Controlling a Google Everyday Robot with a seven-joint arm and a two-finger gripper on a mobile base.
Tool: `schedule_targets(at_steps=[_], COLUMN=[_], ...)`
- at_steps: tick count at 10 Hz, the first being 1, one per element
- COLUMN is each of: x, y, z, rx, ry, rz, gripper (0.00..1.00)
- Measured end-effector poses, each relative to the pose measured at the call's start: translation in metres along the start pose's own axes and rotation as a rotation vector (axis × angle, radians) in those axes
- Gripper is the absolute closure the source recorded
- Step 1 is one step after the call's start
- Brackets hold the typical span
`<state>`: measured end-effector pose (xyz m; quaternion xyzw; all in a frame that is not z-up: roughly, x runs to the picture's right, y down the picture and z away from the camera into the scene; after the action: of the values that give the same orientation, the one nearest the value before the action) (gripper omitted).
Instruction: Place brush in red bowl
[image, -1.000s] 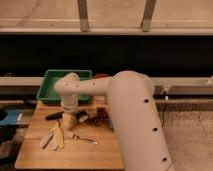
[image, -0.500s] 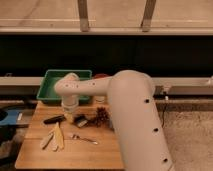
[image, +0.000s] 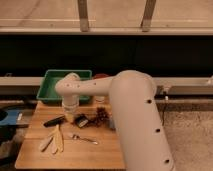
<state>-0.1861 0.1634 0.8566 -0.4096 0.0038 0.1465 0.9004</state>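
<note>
The brush (image: 54, 121) lies on the wooden table (image: 100, 150), its black handle pointing left and its dark blocky head (image: 81, 120) to the right. My gripper (image: 70, 114) points straight down onto the brush's middle, hiding that part, and is shut on it. Only the rim of the red bowl (image: 101, 77) shows at the table's back, behind my white arm (image: 130, 115).
A green rectangular tub (image: 56, 86) stands at the back left. A silver fork (image: 83, 138) and pale peel-like strips (image: 53, 142) lie toward the front left. A reddish-brown clump (image: 102, 116) sits just right of the brush head. The table's left edge is close.
The gripper has closed around the brush's middle. The arm and the brush stay in nearly the same place.
</note>
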Motion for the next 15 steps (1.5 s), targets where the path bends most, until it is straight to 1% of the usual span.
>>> schedule_targets(at_steps=[2, 3, 4, 5, 7, 8, 9, 11, 12, 13, 14, 15], x=[-0.005, -0.006, -0.006, -0.008, -0.012, -0.013, -0.014, -0.019, -0.021, -0.017, -0.014, -0.012], y=[0.001, 0.001, 0.000, -0.001, -0.004, -0.006, -0.016, -0.030, -0.046, -0.066, -0.082, -0.095], z=[-0.003, -0.007, -0.016, -0.025, -0.062, -0.071, -0.103, -0.142, -0.168, -0.189, -0.210, -0.225], rx=[-0.008, -0.009, -0.005, 0.003, 0.044, 0.057, 0.109, 0.170, 0.209, 0.248, 0.278, 0.303], ry=[-0.016, -0.030, -0.045, -0.056, -0.073, -0.075, -0.073, -0.072, -0.089, -0.106, -0.134, -0.157], rz=[-0.012, -0.015, -0.017, -0.019, -0.028, -0.030, -0.031, -0.033, -0.028, -0.014, 0.005, 0.023], gripper=[1.00, 1.00, 1.00, 1.00, 1.00, 1.00, 1.00, 1.00, 1.00, 1.00, 1.00, 1.00])
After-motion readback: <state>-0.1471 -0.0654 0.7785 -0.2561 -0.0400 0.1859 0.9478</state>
